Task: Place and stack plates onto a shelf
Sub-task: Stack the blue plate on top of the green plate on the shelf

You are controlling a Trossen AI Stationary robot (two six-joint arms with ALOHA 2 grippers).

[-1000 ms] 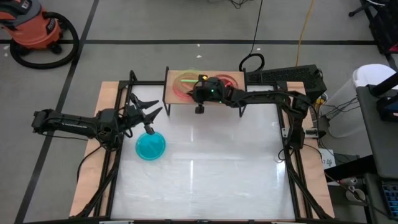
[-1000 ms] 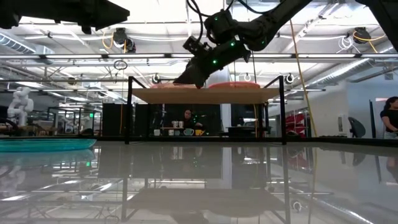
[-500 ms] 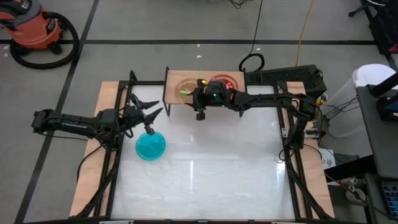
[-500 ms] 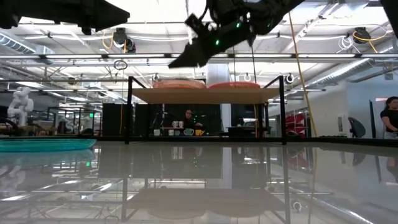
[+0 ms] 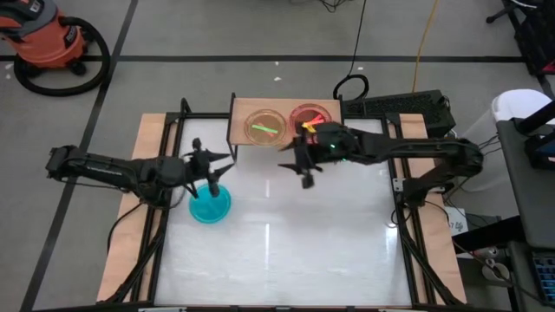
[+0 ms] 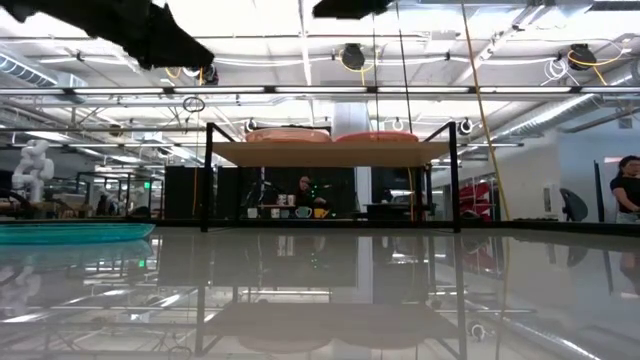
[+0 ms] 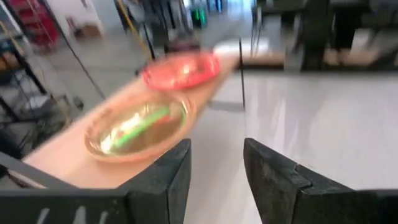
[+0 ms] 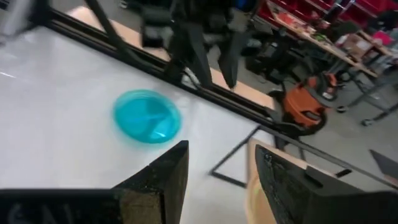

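The shelf (image 5: 286,130) stands at the table's far edge. An orange plate (image 5: 264,126) rests on its left half and a pink plate (image 5: 310,114) on its right half; both also show in the low view (image 6: 288,134) (image 6: 378,137). A blue plate (image 5: 210,203) lies flat on the white table at the left. My left gripper (image 5: 211,165) hangs open over the blue plate's far rim, its fingers (image 7: 168,177) with nothing between them. My right gripper (image 5: 297,169) is open in the air just in front of the shelf, also with nothing between its fingers (image 8: 163,174).
Black frame rails (image 5: 165,173) and wooden side planks (image 5: 130,225) border the white table top (image 5: 295,243), which is bare in the middle and toward the near edge. The shelf's thin black legs (image 6: 207,180) stand at the far edge. A shop vacuum (image 5: 48,39) sits on the floor beyond.
My right gripper has opened and let go of the orange plate, which now rests on the shelf's left half. It has then risen and drawn back toward the table's near edge. My left gripper has shifted slightly right, turned and come over the blue plate.
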